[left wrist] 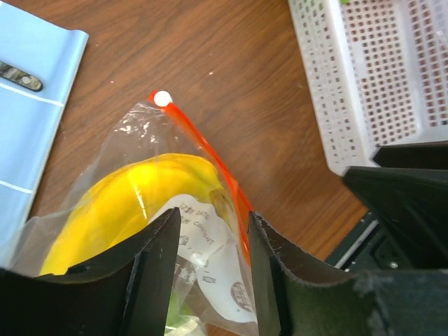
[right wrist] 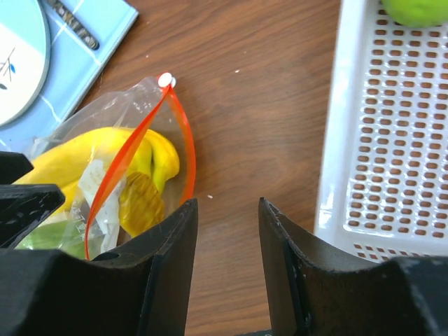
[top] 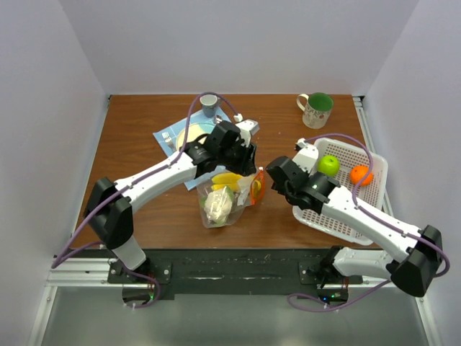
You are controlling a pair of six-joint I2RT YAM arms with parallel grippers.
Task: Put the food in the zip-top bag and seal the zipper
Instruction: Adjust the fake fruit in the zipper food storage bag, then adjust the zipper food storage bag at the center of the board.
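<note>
Holding banana and cauliflower in the bag, apple and orange lying in the basket

The zip-top bag (top: 223,202) is lying at the middle of the table (top: 166,216). It is carrying the yellow banana (top: 227,178) and the white cauliflower with green leaves. At 3 o'clock from it, the white basket (top: 349,153) is containing the green apple (top: 329,165) and the orange (top: 360,174). At 10 o'clock a blue cloth (top: 167,137) is bearing a plate (top: 193,135), and a mug (top: 315,109) is standing at 1 o'clock.

The left gripper (left wrist: 213,224) is hanging over the bag with its jaws apart, the plastic and a white label (left wrist: 210,266) showing in the gap. The right gripper (right wrist: 227,210) is also holding its jaws apart, with only bare wood between them and the bag just beside at 9 o'clock.

The right wrist view is showing the zipper (right wrist: 189,140) parted into a loop, its two sides meeting at a white slider (right wrist: 166,80). In the left wrist view it is looking like one line. Only the top view is showing the orange.
</note>
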